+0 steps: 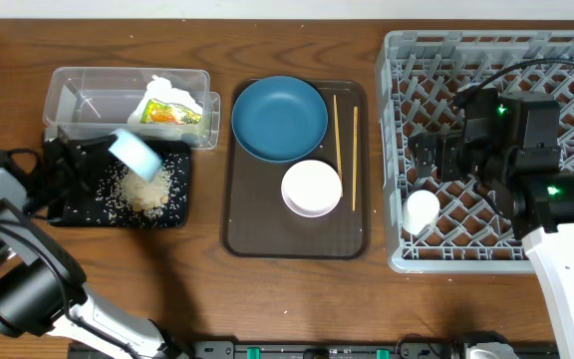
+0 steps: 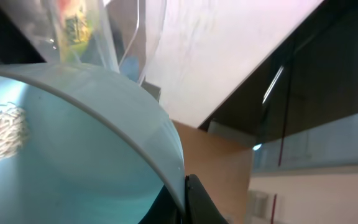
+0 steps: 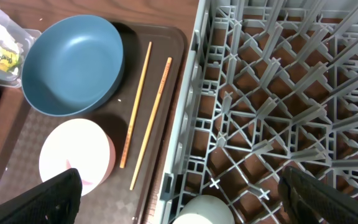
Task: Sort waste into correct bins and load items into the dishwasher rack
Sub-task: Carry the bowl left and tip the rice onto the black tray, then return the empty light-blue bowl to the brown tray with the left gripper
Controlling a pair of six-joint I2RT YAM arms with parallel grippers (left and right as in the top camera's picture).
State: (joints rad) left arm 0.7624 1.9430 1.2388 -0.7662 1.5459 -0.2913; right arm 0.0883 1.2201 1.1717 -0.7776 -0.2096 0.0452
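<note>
My left gripper is shut on the rim of the pale blue bowl, holding it tilted over the black tray. A clump of rice clings inside the bowl. Rice scraps lie in the tray. The snack wrapper lies in the clear tub. The blue plate, white bowl and two chopsticks sit on the brown serving tray. My right gripper is open and empty above the grey rack, near its left wall.
A small white cup stands in the rack's front left corner, right below my right gripper. The right wrist view also shows the plate, white bowl and chopsticks. Bare wooden table lies along the front.
</note>
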